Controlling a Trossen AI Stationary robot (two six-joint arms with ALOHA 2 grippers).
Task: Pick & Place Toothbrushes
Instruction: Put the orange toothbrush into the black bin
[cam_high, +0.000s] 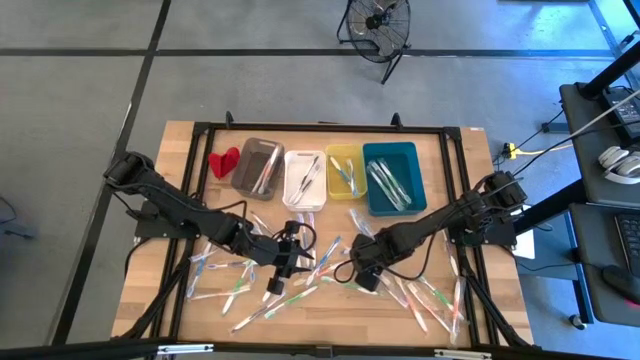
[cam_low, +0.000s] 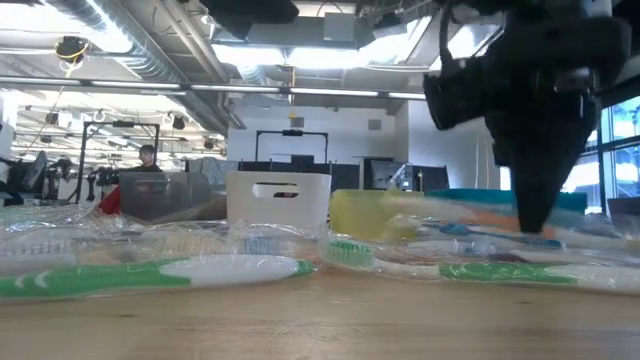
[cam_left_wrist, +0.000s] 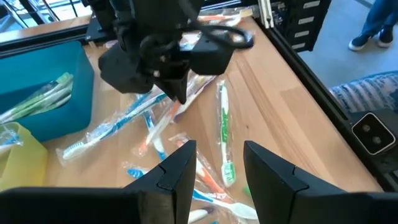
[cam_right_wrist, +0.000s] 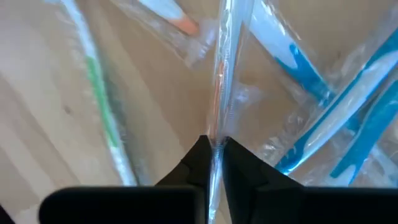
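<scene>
Many wrapped toothbrushes (cam_high: 300, 295), white with green, blue and orange, lie flat and scattered over the table's near half. Some lie in the bins at the far side. My right gripper (cam_high: 362, 272) points down into the pile right of centre and is shut on a clear-wrapped toothbrush (cam_right_wrist: 219, 93). It also shows in the left wrist view (cam_left_wrist: 179, 93). My left gripper (cam_high: 292, 256) is open and empty just left of it, above the pile, and its own view (cam_left_wrist: 217, 165) looks toward the right gripper. My right gripper pinches the clear wrapper of one toothbrush (cam_right_wrist: 216, 144) between its two fingertips. The fingers come from above, pointing down. The toothbrush runs on away from the fingers, over the others on the table.
Four bins stand in a row at the far side: grey (cam_high: 258, 165), white (cam_high: 304, 180), yellow (cam_high: 345, 170) and teal (cam_high: 392, 177). A small red object (cam_high: 224, 160) lies left of the grey bin. A black frame (cam_high: 470, 200) borders the table.
</scene>
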